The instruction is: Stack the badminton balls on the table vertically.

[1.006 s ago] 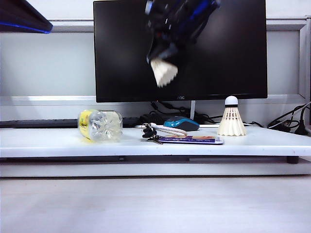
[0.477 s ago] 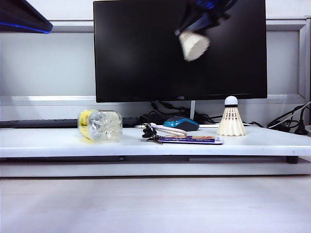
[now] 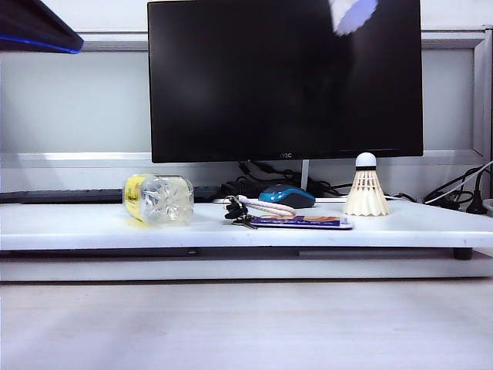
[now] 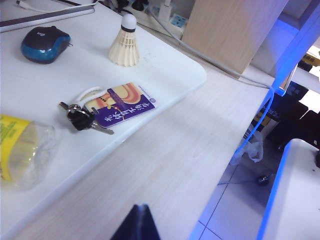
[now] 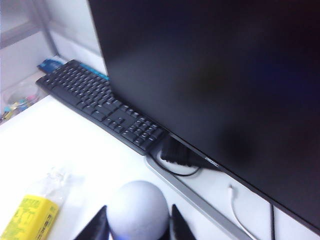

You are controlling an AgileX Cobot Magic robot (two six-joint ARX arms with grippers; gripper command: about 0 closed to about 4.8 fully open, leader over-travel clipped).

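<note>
Of the 2 badminton balls, 1 stands upright on the table (image 3: 431,220), well to the right of the exterior view: the standing shuttlecock (image 3: 367,187) has a cream feather skirt flaring down to a scalloped rim, thin dark lines ringing the narrow part, a dark band above, and a rounded white cork tip on top. The left wrist view shows it (image 4: 125,42) near the table's rounded corner, close to a blue-and-black mouse (image 4: 44,43) and apart from a purple card (image 4: 123,107) with keys on a white cord (image 4: 82,110). The held shuttlecock (image 3: 353,13) shows only as a blurred white shape at the very top edge of the exterior view, in front of the black monitor (image 3: 285,81), above and slightly left of the standing one. In the right wrist view its round white cork (image 5: 138,210) sits clamped between the 2 dark fingers of the right gripper (image 5: 138,222). A second ago this shuttlecock hung lower and further left before the screen, with the blue-and-black arm visible; it has since climbed up and to the right, and the arm has left that view. The bottle (image 3: 159,199), keys and mouse lie unchanged. Of the left gripper (image 4: 136,226) only 1 dark tip shows, over the pale wood surface, and its jaws are shut.
</note>
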